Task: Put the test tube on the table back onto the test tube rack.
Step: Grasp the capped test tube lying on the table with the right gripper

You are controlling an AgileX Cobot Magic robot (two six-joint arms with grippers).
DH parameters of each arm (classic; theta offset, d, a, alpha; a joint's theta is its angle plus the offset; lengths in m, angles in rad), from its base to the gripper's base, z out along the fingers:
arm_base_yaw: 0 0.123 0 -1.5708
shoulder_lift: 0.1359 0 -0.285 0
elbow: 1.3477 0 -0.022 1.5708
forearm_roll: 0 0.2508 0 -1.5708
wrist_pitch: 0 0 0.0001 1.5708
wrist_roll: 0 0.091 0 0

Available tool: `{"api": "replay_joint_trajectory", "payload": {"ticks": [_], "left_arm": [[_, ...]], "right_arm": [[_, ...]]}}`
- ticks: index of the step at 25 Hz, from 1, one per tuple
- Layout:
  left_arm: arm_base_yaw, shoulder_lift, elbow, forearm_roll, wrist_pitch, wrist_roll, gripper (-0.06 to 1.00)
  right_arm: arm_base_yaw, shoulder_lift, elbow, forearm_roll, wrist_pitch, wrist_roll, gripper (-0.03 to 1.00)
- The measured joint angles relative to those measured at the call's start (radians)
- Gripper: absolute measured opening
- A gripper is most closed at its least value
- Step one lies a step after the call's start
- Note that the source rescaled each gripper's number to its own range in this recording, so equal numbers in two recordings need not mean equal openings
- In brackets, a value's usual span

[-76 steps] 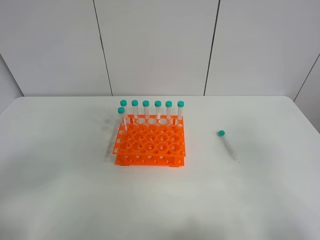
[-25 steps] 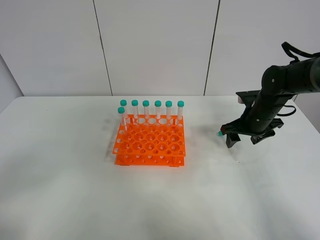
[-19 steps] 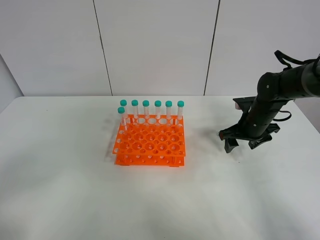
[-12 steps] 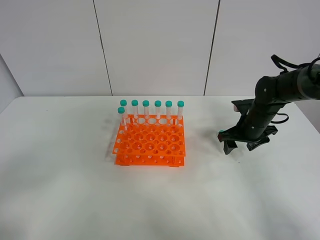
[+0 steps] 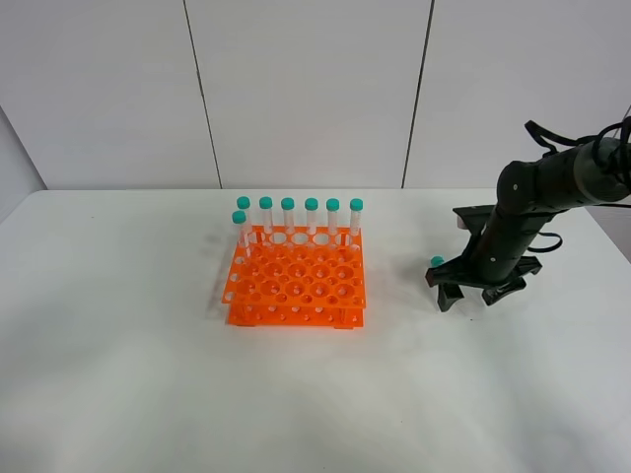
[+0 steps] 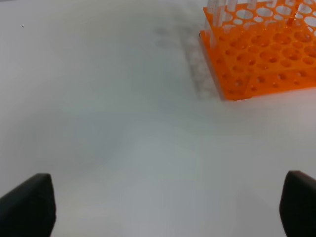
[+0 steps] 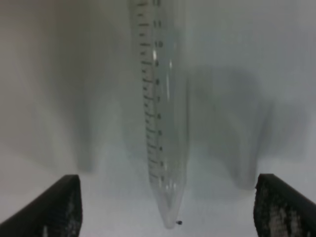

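The test tube lies on the white table (image 5: pixel 394 394) right of the rack; only its teal cap (image 5: pixel 437 261) shows in the high view, the rest is behind my right arm. The right wrist view shows its clear graduated body and pointed tip (image 7: pixel 163 123) lying between my open fingers. My right gripper (image 5: pixel 471 296) (image 7: pixel 168 207) is low over the tube, open, one finger on each side. The orange test tube rack (image 5: pixel 296 286) (image 6: pixel 261 59) holds several teal-capped tubes in its back row. My left gripper (image 6: pixel 163 207) is open above bare table, not seen in the high view.
The table's right edge (image 5: pixel 616 246) lies close behind my right arm. Grey wall panels (image 5: pixel 306 89) stand at the back. The rack's front holes have no tubes in them.
My right arm came in from the right and has lowered over the lying tube, shifting slightly left and down. The tube and rack have not moved.
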Motion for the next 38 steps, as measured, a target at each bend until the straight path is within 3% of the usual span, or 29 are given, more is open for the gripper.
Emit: {"api": "replay_joint_trajectory", "payload": {"ticks": [38], "left_arm": [[0.000,0.000,0.000,0.000,0.000,0.000,0.99]], "right_arm": [[0.000,0.025,0.000,0.027,-0.017,-0.002,0.82]]}}
